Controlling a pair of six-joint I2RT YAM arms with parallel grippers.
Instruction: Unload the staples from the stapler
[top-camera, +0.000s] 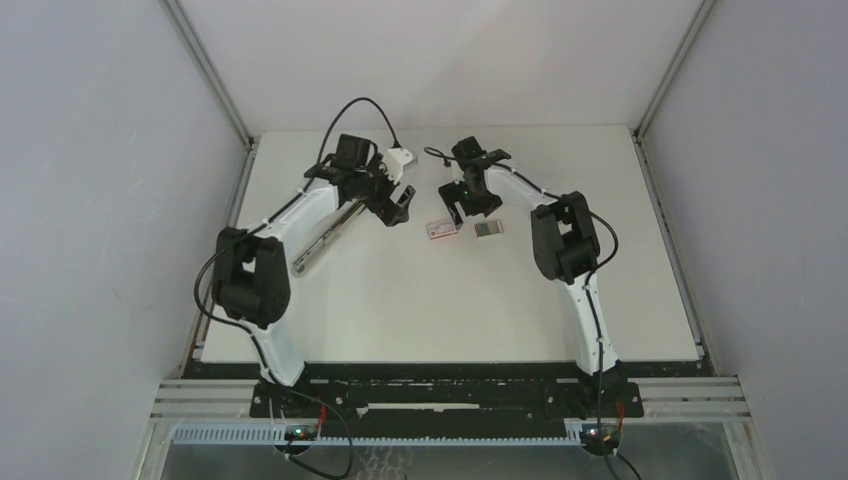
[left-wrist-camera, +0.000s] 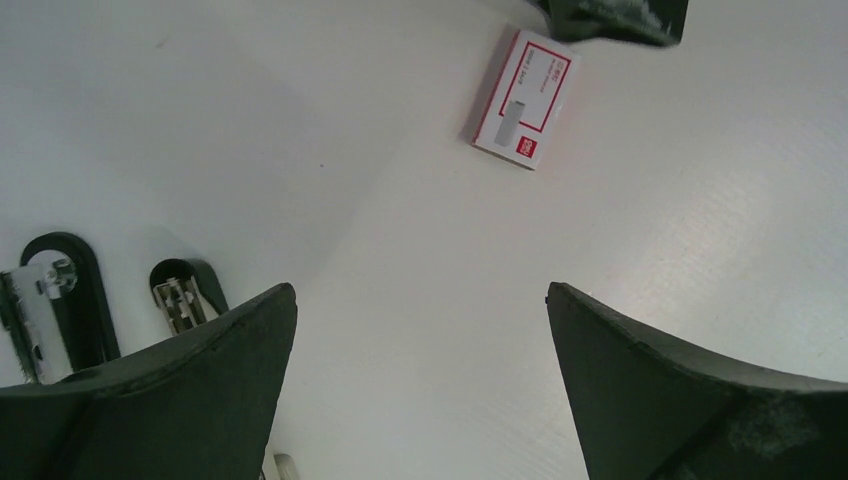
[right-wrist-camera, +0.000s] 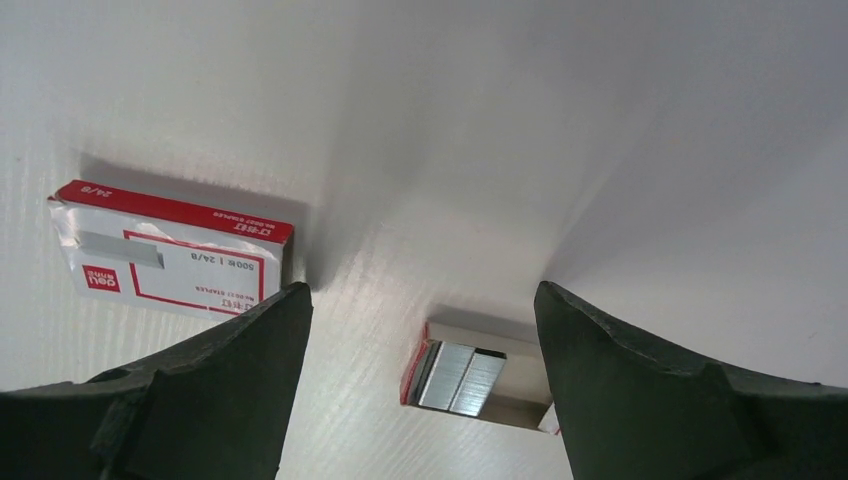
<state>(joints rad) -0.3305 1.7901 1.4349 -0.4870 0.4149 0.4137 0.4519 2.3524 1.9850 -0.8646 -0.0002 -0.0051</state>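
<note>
So the stapler (top-camera: 318, 248) is lying flat on the counter (top-camera: 430, 310), just outside the left tool's (left-wrist-camera: 420, 300) left finger and running back along that arm. In the left wrist view it's looking flipped open, with two black rounded ends sitting side by side and silver metal showing in each. I'm not managing to make out the staples in there; the channel is too small and half hidden behind the finger. The left tool is hanging with its jaws spread wide and nothing between them but bare counter. Ahead of it and a bit to its right, the little red-and-white box (left-wrist-camera: 523, 100) is lying flat. The right tool (right-wrist-camera: 422, 300) is hovering right beside that box, jaws also apart and gripping nothing, with the box just off its left finger. An open tray (right-wrist-camera: 460, 375) with a silver block in it is sitting low between its fingers, closer to the right one. On handling, I'm guessing the stapler is stiff, slick painted metal with some weight, so I'd be pinching it across its narrow sides near the hinge end to keep it from skating around. The strip itself is going to be feather-light and brittle, snapping apart if squeezed from the top. I'm thinking take it by its long side faces near one end and slide it straight out along the channel.
</note>
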